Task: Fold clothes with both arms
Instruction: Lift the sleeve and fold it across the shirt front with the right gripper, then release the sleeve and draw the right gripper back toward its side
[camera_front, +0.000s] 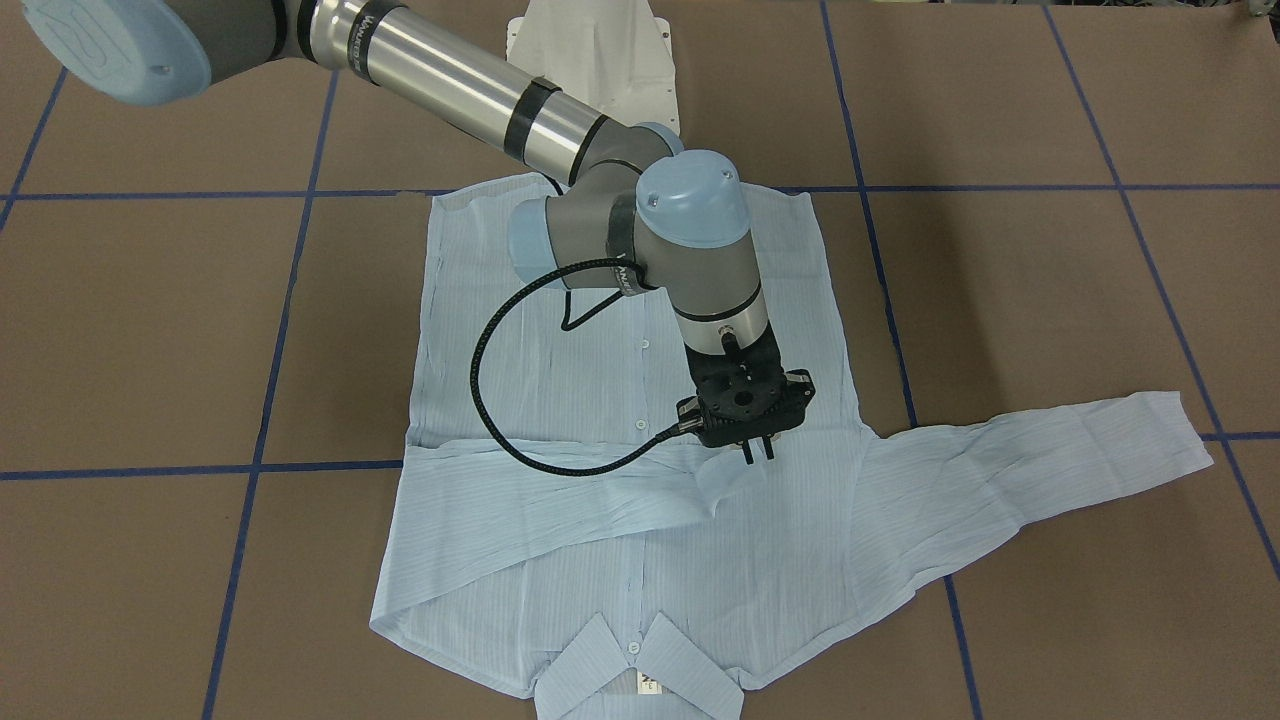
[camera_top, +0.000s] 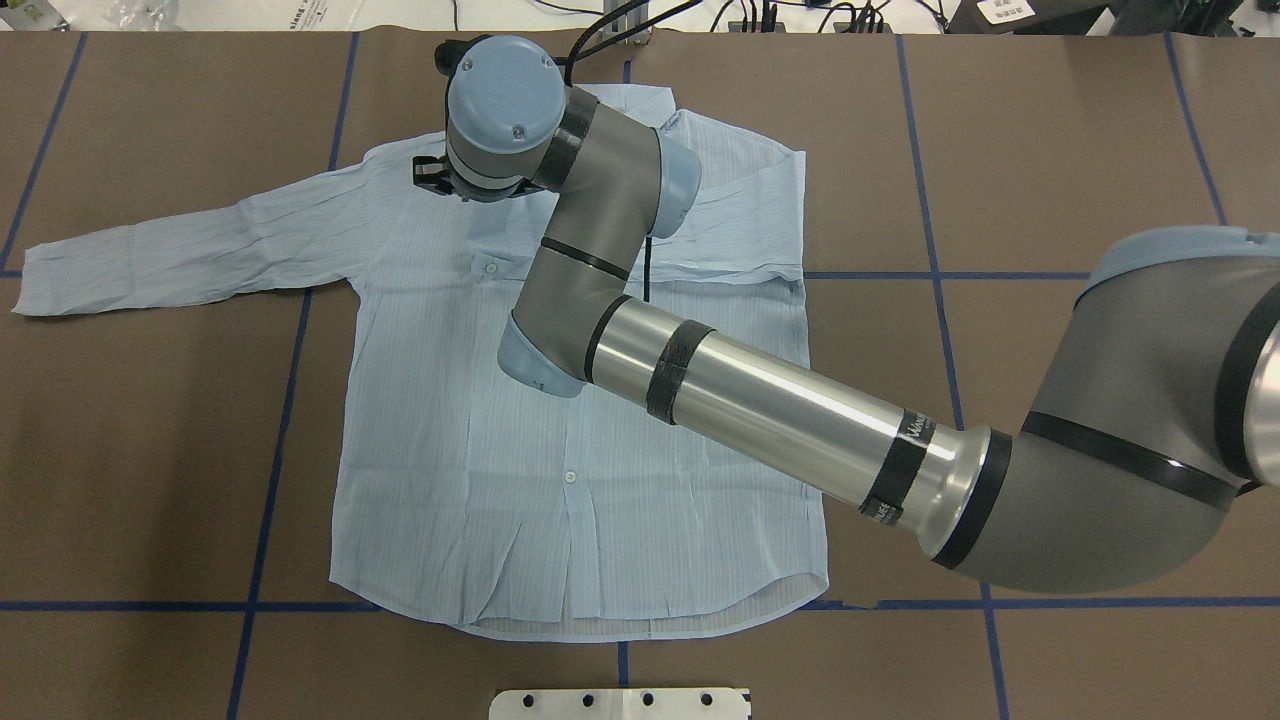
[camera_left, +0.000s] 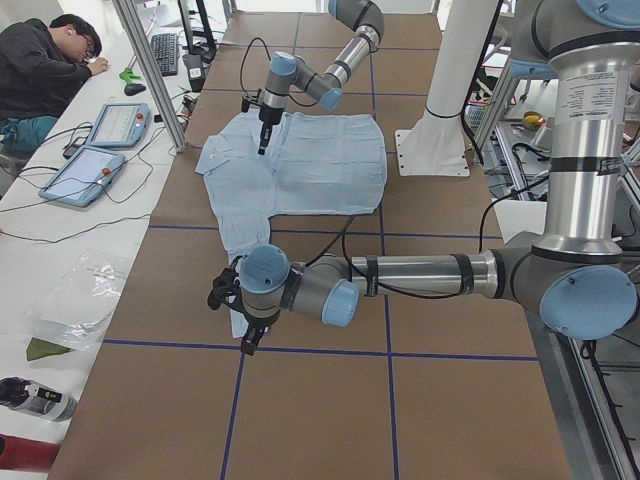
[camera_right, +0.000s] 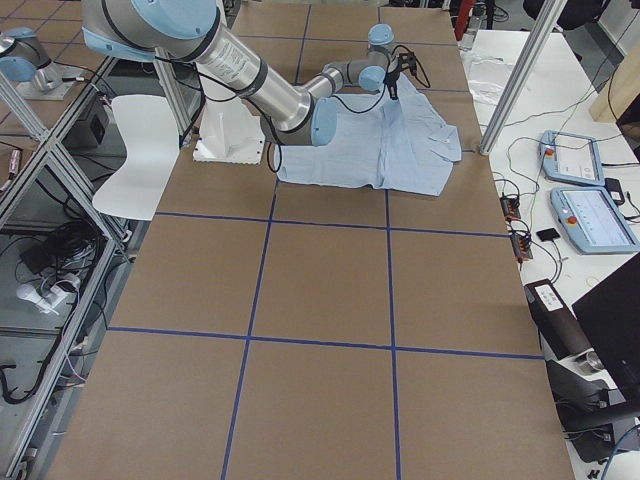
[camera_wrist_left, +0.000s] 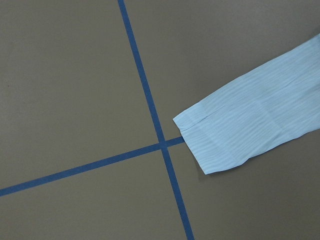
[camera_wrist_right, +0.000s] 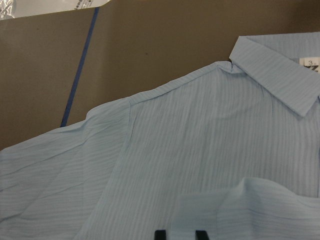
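Observation:
The clothes are one pale blue shirt (camera_top: 560, 420) lying flat, front up, on the brown table, collar (camera_front: 640, 665) at the far side from the robot. One sleeve (camera_top: 170, 255) stretches straight out sideways. The other sleeve (camera_front: 560, 490) lies folded across the chest. My right gripper (camera_front: 758, 452) points down just above the chest, beside that folded sleeve's end; its fingertips (camera_wrist_right: 159, 234) are just opening to let it go. My left gripper (camera_left: 247, 338) hovers over the outstretched sleeve's cuff (camera_wrist_left: 220, 140); I cannot tell whether it is open or shut.
Blue tape lines (camera_top: 290, 400) grid the table. The white pedestal base (camera_front: 590, 60) stands behind the shirt's hem. A person (camera_left: 45, 70) sits at a side desk with tablets (camera_left: 85, 170) and cables beyond an aluminium post (camera_left: 150, 75).

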